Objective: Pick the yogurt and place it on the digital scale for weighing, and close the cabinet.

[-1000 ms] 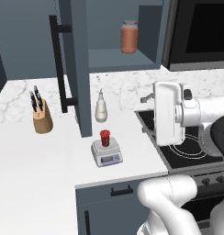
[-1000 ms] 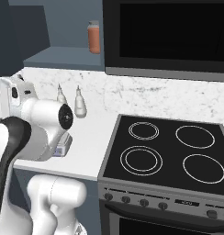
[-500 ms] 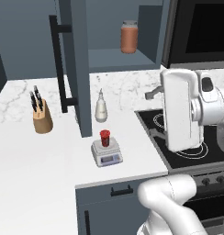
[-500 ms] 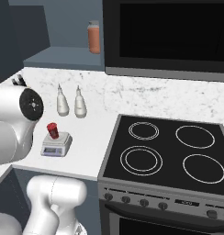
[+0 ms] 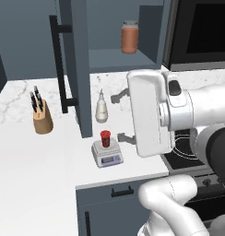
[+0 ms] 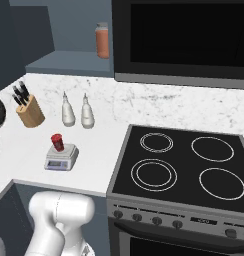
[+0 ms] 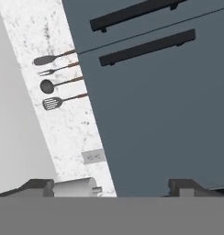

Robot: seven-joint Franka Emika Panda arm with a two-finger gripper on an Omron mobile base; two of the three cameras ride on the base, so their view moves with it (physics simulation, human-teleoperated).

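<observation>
The yogurt (image 5: 104,137) (image 6: 57,142), a small red cup, stands upright on the light-grey digital scale (image 5: 108,157) (image 6: 60,160) near the counter's front edge. The cabinet door (image 5: 76,55) stands open, swung out toward me, its long black bar handle (image 5: 55,64) on the left face. My gripper (image 5: 119,117) hangs open just right of the door's edge and above the scale, its fingers (image 5: 116,97) pointing left with nothing between them. In the hand view the fingertips (image 7: 38,186) sit far apart before blue-grey cabinet fronts (image 7: 169,105).
An orange-brown jar (image 5: 129,37) (image 6: 102,41) sits on the open cabinet's shelf. A white bottle (image 5: 101,109) stands behind the scale, a knife block (image 5: 40,117) to its left. The stove (image 6: 189,170) lies right, under a microwave (image 6: 184,35). Utensils (image 7: 58,82) hang on a marble wall.
The arm has swung left and back and the hand has turned, so its open fingers now point at the door's edge. The yogurt and scale have not moved.
</observation>
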